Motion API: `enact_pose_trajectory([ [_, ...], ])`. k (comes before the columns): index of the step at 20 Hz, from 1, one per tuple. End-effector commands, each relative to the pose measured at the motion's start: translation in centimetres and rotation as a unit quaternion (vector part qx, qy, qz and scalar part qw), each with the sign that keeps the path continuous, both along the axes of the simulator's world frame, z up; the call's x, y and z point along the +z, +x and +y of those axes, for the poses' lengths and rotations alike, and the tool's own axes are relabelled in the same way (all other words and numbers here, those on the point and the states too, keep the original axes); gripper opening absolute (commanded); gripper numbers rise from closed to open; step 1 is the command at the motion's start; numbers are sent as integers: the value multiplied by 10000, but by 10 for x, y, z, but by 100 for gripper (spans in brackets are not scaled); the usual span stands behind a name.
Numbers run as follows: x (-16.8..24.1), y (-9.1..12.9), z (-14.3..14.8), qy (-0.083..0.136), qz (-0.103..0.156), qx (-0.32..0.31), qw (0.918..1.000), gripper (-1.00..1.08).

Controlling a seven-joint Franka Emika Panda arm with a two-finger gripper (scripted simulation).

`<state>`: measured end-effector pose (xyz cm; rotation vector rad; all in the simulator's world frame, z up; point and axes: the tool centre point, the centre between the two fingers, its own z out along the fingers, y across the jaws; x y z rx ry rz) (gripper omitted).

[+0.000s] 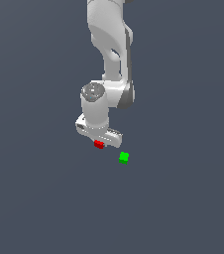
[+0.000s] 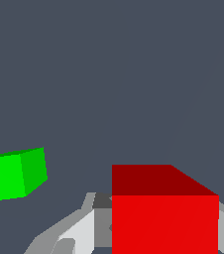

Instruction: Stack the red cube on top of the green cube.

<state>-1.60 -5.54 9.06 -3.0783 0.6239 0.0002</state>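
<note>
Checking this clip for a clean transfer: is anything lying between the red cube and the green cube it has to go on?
Nothing visible. The red cube sits between the fingers of the gripper, and the green cube stands apart on the bare floor toward the exterior view's right, top uncovered.

The arm (image 1: 109, 44) is built of smooth, rounded white segments with dark grey bands at the joints. A round grey cap (image 1: 92, 91) tops the wrist housing. The gripper (image 1: 100, 141) has a flat white body, and its fingers (image 2: 77, 230) are pale grey.
</note>
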Motion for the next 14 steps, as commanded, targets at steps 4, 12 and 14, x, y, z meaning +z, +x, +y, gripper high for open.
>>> enact_pose_trajectory([
  [4, -14, 22, 58, 2, -3, 0, 10000, -100],
  [12, -27, 42, 107, -1, -1, 1, 10000, -100],
  [14, -28, 45, 111, -1, -1, 1, 10000, -100],
])
